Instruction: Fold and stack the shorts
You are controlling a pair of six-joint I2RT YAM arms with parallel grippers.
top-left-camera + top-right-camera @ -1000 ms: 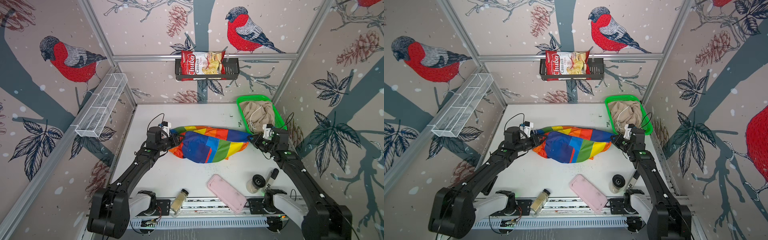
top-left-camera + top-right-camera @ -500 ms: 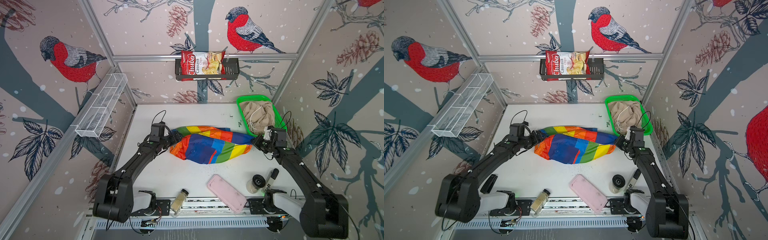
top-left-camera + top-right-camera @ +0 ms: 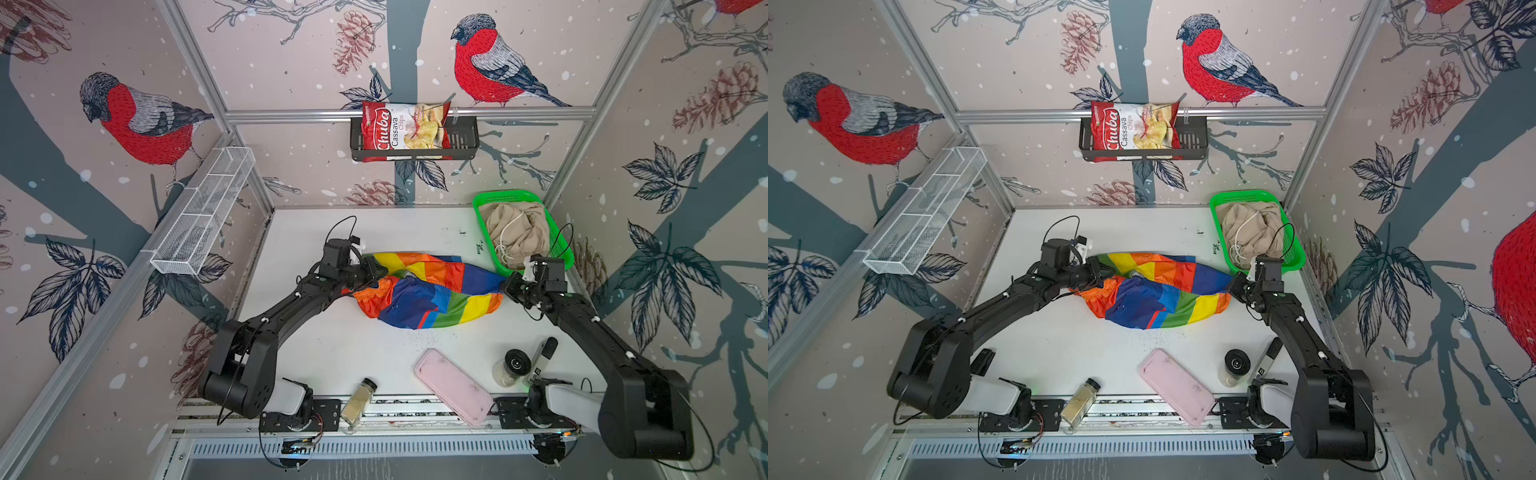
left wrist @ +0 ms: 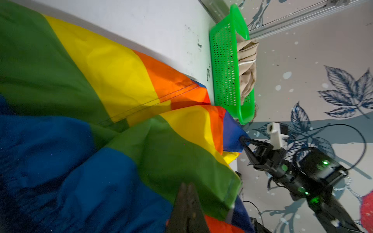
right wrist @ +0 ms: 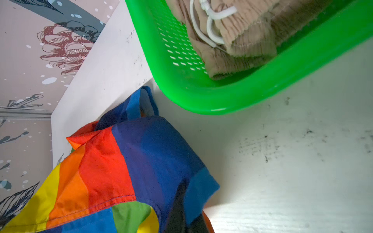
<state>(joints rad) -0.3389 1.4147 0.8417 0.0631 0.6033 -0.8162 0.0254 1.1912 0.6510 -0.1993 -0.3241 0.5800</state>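
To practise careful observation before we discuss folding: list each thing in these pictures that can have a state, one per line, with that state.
rainbow shorts: crumpled on the table, unfolded, pinched at both ends.
beige shorts: bunched in the green basket, unfolded.
left gripper: jaws shut on rainbow shorts.
right gripper: jaws shut on rainbow shorts.
spice jar: lying on its side, capped.

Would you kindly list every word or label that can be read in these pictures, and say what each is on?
"Chuba": on the red chip bag in the black wall basket.
"Cassava Chips": same bag.
Label on the marker: too small to read.
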